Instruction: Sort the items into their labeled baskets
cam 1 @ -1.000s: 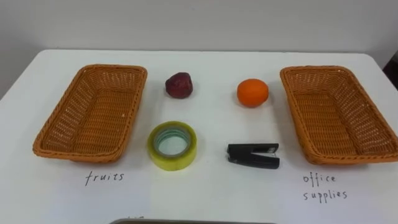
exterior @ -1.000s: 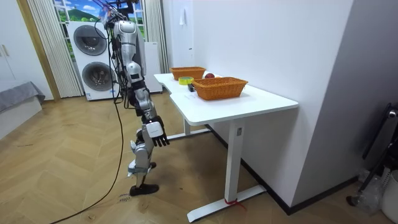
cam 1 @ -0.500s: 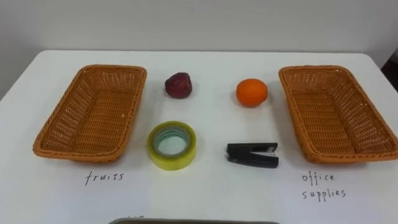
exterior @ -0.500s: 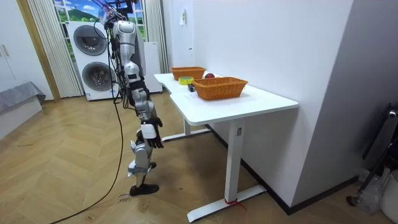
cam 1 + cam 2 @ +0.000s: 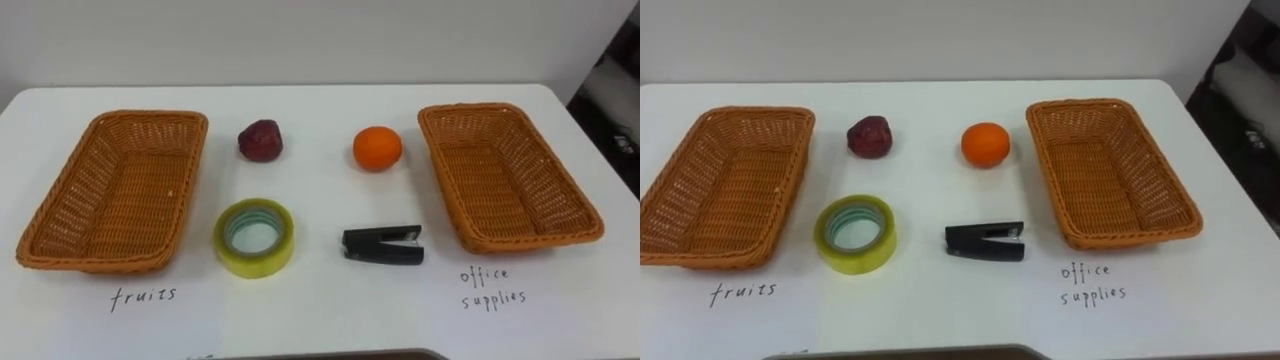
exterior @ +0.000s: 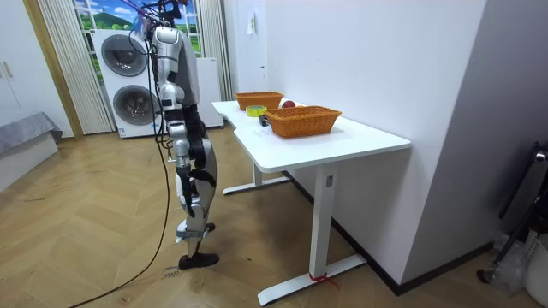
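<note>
A dark red apple (image 5: 260, 139) and an orange (image 5: 377, 148) lie at the back middle of the white table (image 5: 320, 310). In front of them sit a yellow-green roll of tape (image 5: 254, 237) and a black stapler (image 5: 382, 244). One wicker basket (image 5: 115, 200) stands at the left above the handwritten word "fruits" (image 5: 144, 296). The other wicker basket (image 5: 500, 180) stands at the right above "office supplies" (image 5: 490, 285). Nothing lies in either basket. In the room view I stand at the table's long front side, my right hand (image 6: 199, 174) hanging by my thigh.
The table's right edge and a dark area beyond it show at the far right (image 5: 610, 90). A wall runs behind the table. In the room view, stacked washing machines (image 6: 128, 77) stand behind me on the wooden floor (image 6: 86, 231).
My right arm has swung back from in front of me to my side. The eye view has shifted right, so everything on the table sits further left in the picture.
</note>
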